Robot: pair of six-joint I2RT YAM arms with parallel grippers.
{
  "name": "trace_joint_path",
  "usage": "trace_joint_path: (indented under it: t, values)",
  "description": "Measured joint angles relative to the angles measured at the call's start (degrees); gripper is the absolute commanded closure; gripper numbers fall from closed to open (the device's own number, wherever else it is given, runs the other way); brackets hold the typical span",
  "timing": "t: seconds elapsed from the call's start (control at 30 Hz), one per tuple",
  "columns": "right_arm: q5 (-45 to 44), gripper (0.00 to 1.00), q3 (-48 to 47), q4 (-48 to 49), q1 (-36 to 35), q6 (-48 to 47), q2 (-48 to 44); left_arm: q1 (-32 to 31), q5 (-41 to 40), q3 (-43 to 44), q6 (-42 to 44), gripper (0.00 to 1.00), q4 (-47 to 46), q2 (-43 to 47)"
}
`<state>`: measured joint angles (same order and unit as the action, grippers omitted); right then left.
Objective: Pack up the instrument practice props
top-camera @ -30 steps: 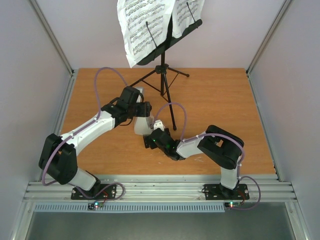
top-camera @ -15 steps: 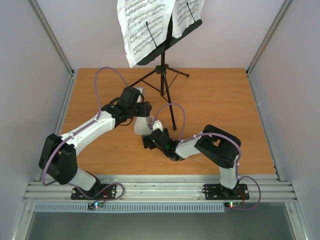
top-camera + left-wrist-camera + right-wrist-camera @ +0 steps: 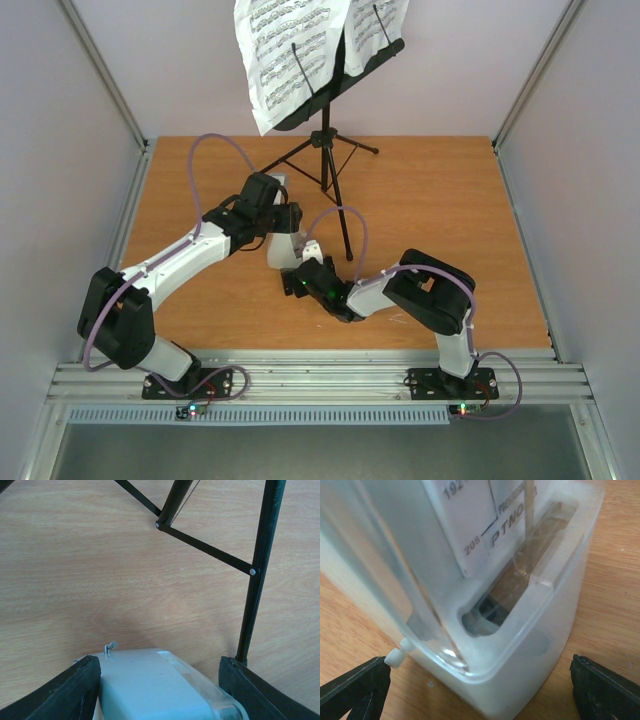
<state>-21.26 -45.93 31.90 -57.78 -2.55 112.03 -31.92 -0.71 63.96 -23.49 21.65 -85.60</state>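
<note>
The pale grey metronome stands on the table in front of the black music stand, which holds white sheet-music pages. My left gripper comes down from above and is shut on the metronome, its fingers against the sides. The clear cover lies along one side. My right gripper is low at the near side, open wide. The metronome's base sits between its fingertips without touching them. The clear cover leans over the dial face.
The stand's tripod legs spread over the wooden table just behind and right of the metronome. White walls and metal rails enclose the table on three sides.
The right arm's elbow has shifted left and its gripper has edged closer around the metronome's base. The left arm has stayed put.
</note>
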Motion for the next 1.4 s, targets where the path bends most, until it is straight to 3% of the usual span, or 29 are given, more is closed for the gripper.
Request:
trace_joint_path:
  t: [0.53,0.93,1.2,1.4]
  values:
    - [-5.5,0.04,-3.5,-4.5,-0.7,2.1,1.5,0.0,-1.7,0.0,-0.1,0.36,-0.2,-0.2]
    - [-5.5,0.26,-3.7,-4.2,-1.0,1.9,1.6,0.0,-1.7,0.1,0.0,0.37,-1.0,-0.5]
    - [-5.9,0.34,-3.7,-4.0,-1.0,1.4,1.6,0.0,-2.1,0.2,0.2,0.39,-1.7,-0.7]
    - [-6.1,0.35,-3.7,-3.8,-1.1,1.0,1.6,0.0,-2.6,0.2,0.6,0.39,-2.0,-0.9]
